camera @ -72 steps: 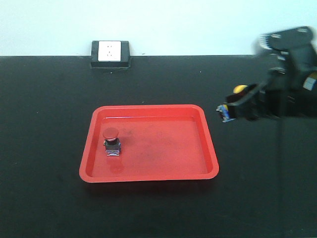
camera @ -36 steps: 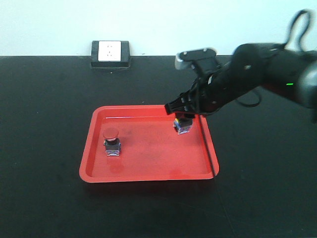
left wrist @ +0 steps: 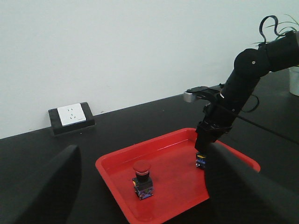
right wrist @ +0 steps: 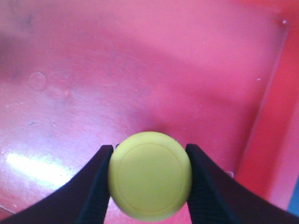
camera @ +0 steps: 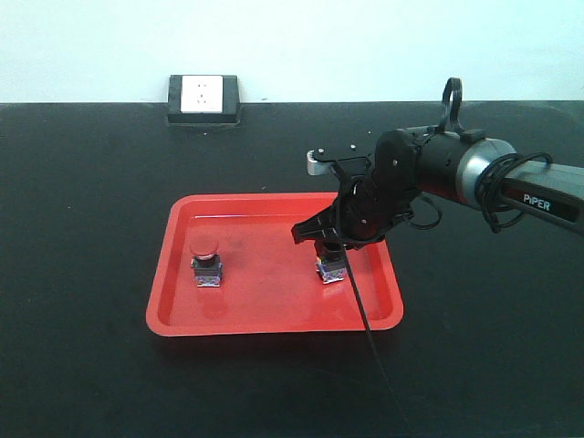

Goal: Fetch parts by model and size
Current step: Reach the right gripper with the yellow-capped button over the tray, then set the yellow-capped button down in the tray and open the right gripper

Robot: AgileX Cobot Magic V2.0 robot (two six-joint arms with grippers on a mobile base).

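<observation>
Yellow-capped switch (right wrist: 150, 175) pinched at the cap between the two dark fingers (right wrist: 96, 186) of the right gripper (camera: 330, 245), jaws closed snugly against both sides of the round cap. Seen from the front, dark-and-blue base (camera: 332, 268) down on the floor of the red tray (camera: 274, 321), toward the tray's 3 o'clock side, near the right rim (whether fully resting or just touching cannot be told). Red-capped switch (camera: 206, 259) upright on the same tray floor toward 9 o'clock, well apart from the yellow one, untouched. Right arm (camera: 456, 173) reaching in from 3 o'clock, bent down over the tray, a thin black cable (camera: 370, 333) trailing toward 6 o'clock. Left gripper (left wrist: 140, 196) visible only as two blurred dark fingers (left wrist: 42, 191) at the edges of its own wrist view, spread wide, nothing between them. Black table (camera: 91, 182) under everything; white wall socket (camera: 203, 97) at the table's far edge, 11 o'clock from the tray.
</observation>
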